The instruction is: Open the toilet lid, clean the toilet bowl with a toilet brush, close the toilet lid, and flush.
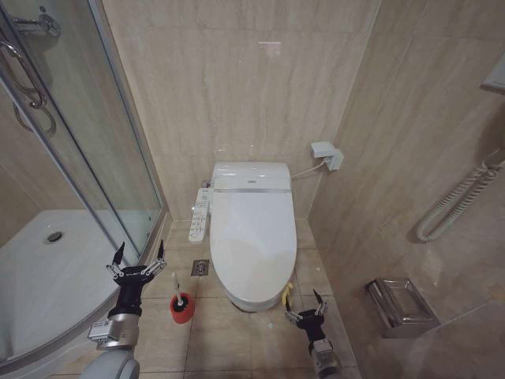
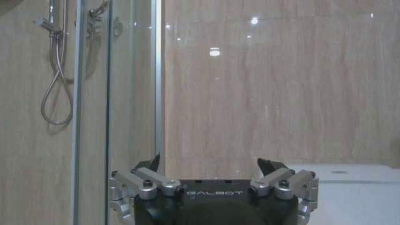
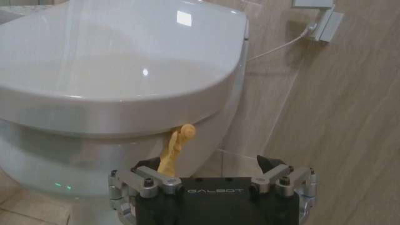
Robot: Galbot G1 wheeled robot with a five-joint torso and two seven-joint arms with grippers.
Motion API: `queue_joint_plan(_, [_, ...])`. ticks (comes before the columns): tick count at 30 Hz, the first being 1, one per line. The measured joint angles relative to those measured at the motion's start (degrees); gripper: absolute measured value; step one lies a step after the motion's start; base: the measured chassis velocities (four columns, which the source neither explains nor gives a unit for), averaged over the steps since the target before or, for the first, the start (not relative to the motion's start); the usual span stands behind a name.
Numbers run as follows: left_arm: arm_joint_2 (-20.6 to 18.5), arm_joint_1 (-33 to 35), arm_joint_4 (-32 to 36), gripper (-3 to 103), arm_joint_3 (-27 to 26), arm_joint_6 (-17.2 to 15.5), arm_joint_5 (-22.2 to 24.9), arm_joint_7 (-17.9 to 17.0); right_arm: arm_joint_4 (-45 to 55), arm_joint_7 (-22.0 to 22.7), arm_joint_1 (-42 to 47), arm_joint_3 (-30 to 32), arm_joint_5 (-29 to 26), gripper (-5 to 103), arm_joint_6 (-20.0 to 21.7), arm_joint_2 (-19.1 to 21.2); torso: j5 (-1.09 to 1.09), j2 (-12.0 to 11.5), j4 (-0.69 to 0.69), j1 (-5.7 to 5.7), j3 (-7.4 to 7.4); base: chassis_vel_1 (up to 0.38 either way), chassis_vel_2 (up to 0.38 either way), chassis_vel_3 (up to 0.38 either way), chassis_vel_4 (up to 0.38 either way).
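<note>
Standing against the back wall, the toilet bowl point(image 1: 251, 298) is seen with the toilet lid point(image 1: 252, 237) shut flat over it, and a long button panel point(image 1: 200, 216) is fixed along its left side. A yellow tab point(image 3: 175, 145) is seen hanging from the lid's right front edge. The toilet brush point(image 1: 179, 298) is set upright in its red holder on the floor tiles point(image 1: 221, 335), just left of the bowl. The left gripper point(image 1: 140, 257) is held spread wide beside the brush, empty. The right gripper point(image 1: 306, 301) is likewise spread and empty, just beside the tab.
</note>
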State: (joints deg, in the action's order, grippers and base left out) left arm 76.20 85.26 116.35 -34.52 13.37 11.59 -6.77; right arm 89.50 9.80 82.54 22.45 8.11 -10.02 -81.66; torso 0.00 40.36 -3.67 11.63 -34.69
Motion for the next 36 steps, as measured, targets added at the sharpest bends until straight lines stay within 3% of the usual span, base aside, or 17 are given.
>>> queue_joint_plan(4, [0.0,0.0,0.0,100,0.0,0.0,0.0,0.0,-0.8,0.1,-0.9,0.1,0.2,100,0.0,-0.6,0.0,0.0,0.0,0.0,0.0,0.0,0.0,0.0,0.0])
queue_joint_plan(5, [0.0,0.0,0.0,100,0.0,0.0,0.0,0.0,-1.2,0.2,-1.2,0.3,0.4,93,-0.1,-0.8,0.0,0.0,0.0,0.0,0.0,0.0,0.0,0.0,0.0])
queue_joint_plan(12, [0.0,0.0,0.0,100,0.0,0.0,0.0,0.0,-2.8,0.2,-1.6,0.5,1.4,93,-0.5,-1.1,0.0,0.0,0.0,0.0,0.0,0.0,0.0,0.0,0.0])
queue_joint_plan(13, [0.0,0.0,0.0,100,0.0,0.0,0.0,0.0,-3.1,0.2,-1.5,0.5,1.7,73,-0.7,-1.1,0.0,0.0,0.0,0.0,0.0,0.0,0.0,0.0,0.0])
queue_joint_plan(19, [0.0,0.0,0.0,100,0.0,0.0,0.0,0.0,-3.6,0.0,-1.4,0.3,2.1,73,-1.2,-1.6,-0.01,0.0,0.0,0.0,0.0,0.0,0.0,0.0,0.0])
queue_joint_plan(20, [0.0,0.0,0.0,100,0.0,0.0,0.0,0.0,-3.6,0.0,-1.4,0.3,2.1,54,-1.2,-1.7,0.0,0.0,0.0,0.0,0.0,0.0,0.0,0.0,0.0])
queue_joint_plan(27, [0.0,0.0,0.0,100,0.0,0.0,0.0,0.0,-3.9,-0.3,-1.5,0.4,2.1,54,-1.6,-2.0,-0.01,0.0,0.0,0.0,0.0,0.0,0.0,0.0,0.0])
queue_joint_plan(28, [0.0,0.0,0.0,100,0.0,0.0,0.0,0.0,-4.0,-0.3,-1.6,0.4,2.2,30,-1.7,-2.0,0.0,0.0,0.0,0.0,0.0,0.0,0.0,0.0,0.0])
queue_joint_plan(35, [0.0,0.0,0.0,100,0.0,0.0,0.0,0.0,-4.1,-0.3,-1.7,0.4,2.2,30,-1.9,-2.1,0.0,0.0,0.0,0.0,0.0,0.0,0.0,0.0,0.0])
queue_joint_plan(36, [0.0,0.0,0.0,100,0.0,0.0,0.0,0.0,-4.1,-0.3,-1.7,0.4,2.2,4,-1.9,-2.2,0.0,0.0,0.0,0.0,0.0,0.0,0.0,0.0,0.0])
